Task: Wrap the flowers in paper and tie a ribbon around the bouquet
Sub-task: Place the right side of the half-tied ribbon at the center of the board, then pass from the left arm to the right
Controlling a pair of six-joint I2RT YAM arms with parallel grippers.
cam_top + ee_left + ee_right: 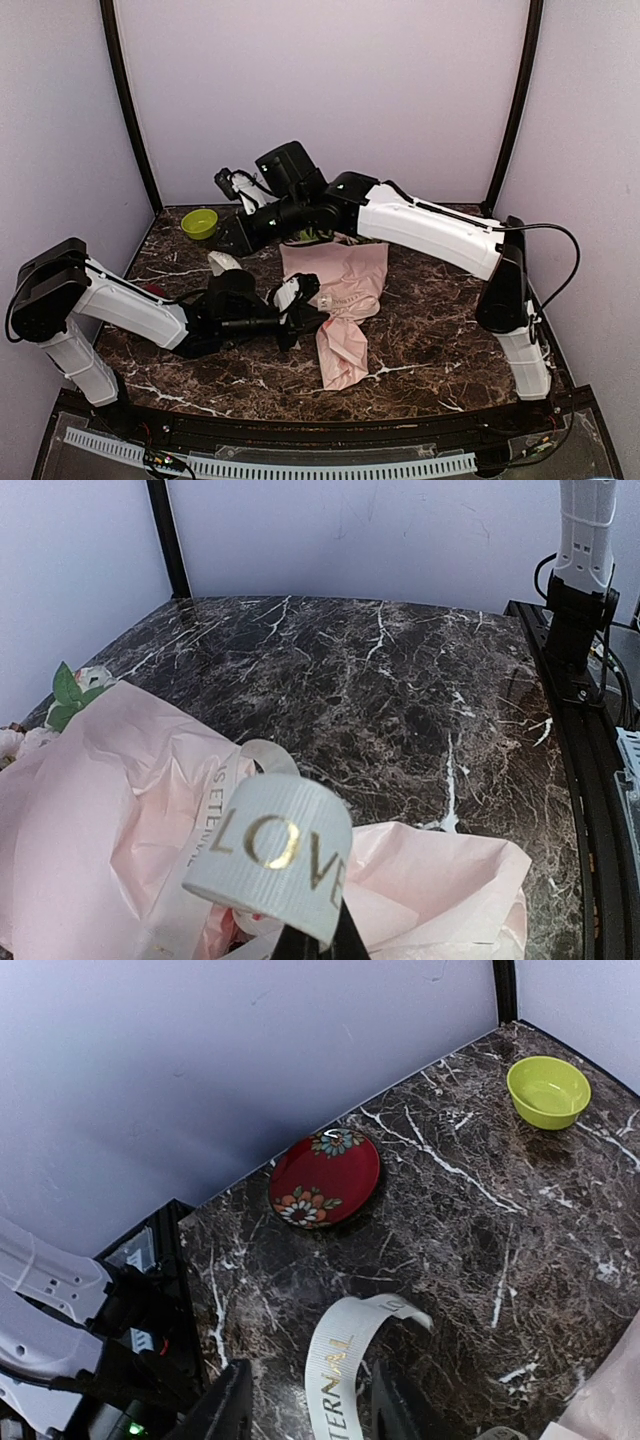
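Nearest to me, the narrow end of the pale pink crumpled-paper cone bouquet (342,350) lies on the dark brown, white-veined marble table (450,340), about mid-width. Farther in, by the left wall, sits a round red plate (325,1175) with a painted floral pattern. Just left of the cone, my left gripper (312,945) is clenched on a narrow cream fabric ribbon (275,845) with gold lettering. It loops up over the fingertips, and a band of it crosses the paper. The cone widens toward the far side, where the flowers (75,685), green leaves and a pale bloom, show at its mouth. Beyond, to the left, my right gripper (312,1410) is released, jaws apart, with a stretch of ribbon arching between them. A round lime-green bowl (200,222) stands at the far left.
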